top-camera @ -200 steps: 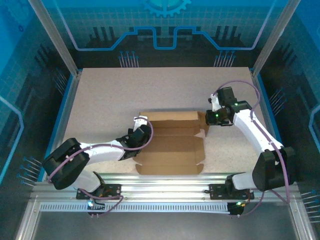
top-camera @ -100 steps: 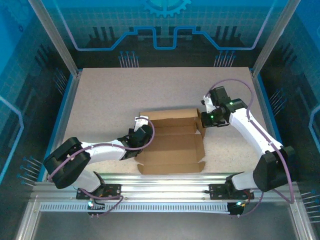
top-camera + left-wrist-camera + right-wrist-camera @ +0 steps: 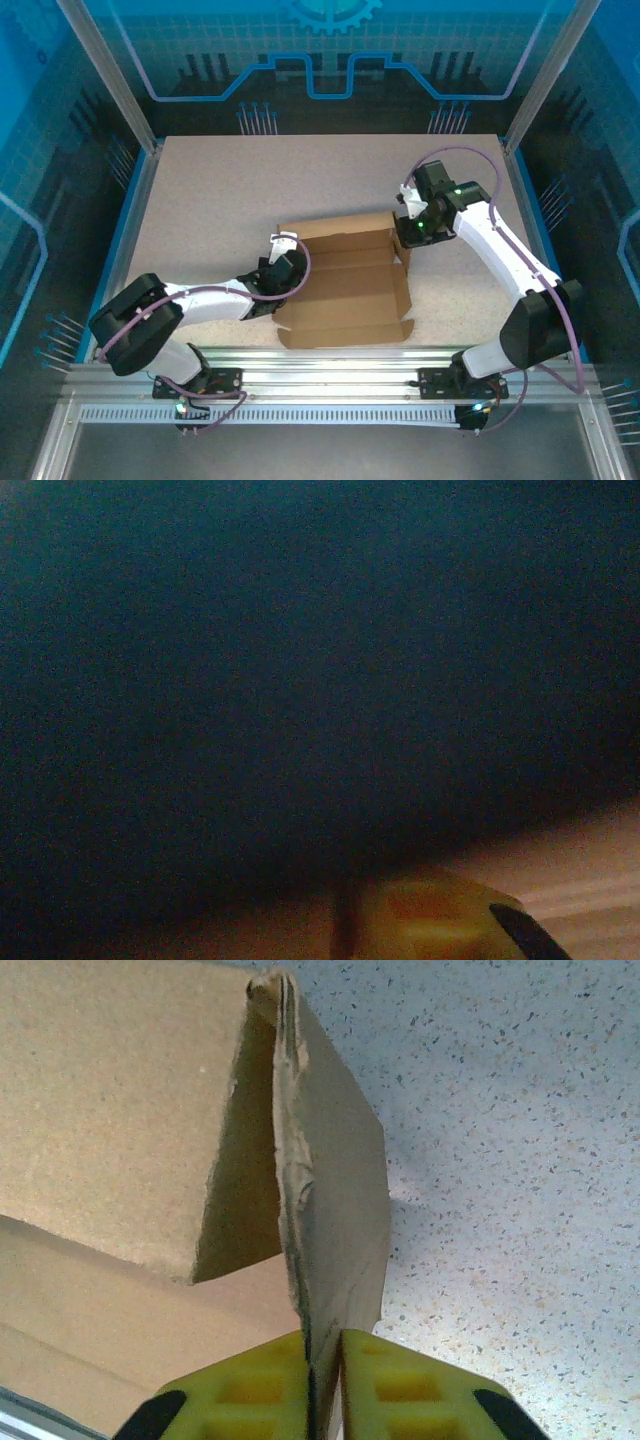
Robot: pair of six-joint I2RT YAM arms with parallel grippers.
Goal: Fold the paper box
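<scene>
The paper box (image 3: 345,290), a plain brown die-cut cardboard mailer with matte, fibrous faces and creased panels, lies open at the middle of the speckled off-white tabletop (image 3: 220,190), nearer its 6 o'clock edge. Its far wall (image 3: 335,226) stands tilted along the 12 o'clock side. A tabbed front panel lies flat toward the arm bases.

A second ago the side flap at 3 o'clock lay low and spread outward. Now it stands up against the box's 2 o'clock corner, and the right arm has swung toward 10 o'clock with it.

The right gripper (image 3: 404,230) sits at that corner. In the right wrist view its ribbed yellow-green pads (image 3: 240,1395) are pinched on the lower edge of the upright side flap (image 3: 335,1220), whose torn, layered rim shows raw fibre.

The left gripper (image 3: 286,272) rests at the box's 9 o'clock edge. Its wrist view is dark and blurred, showing one yellow pad, but the gripper is slightly open.
</scene>
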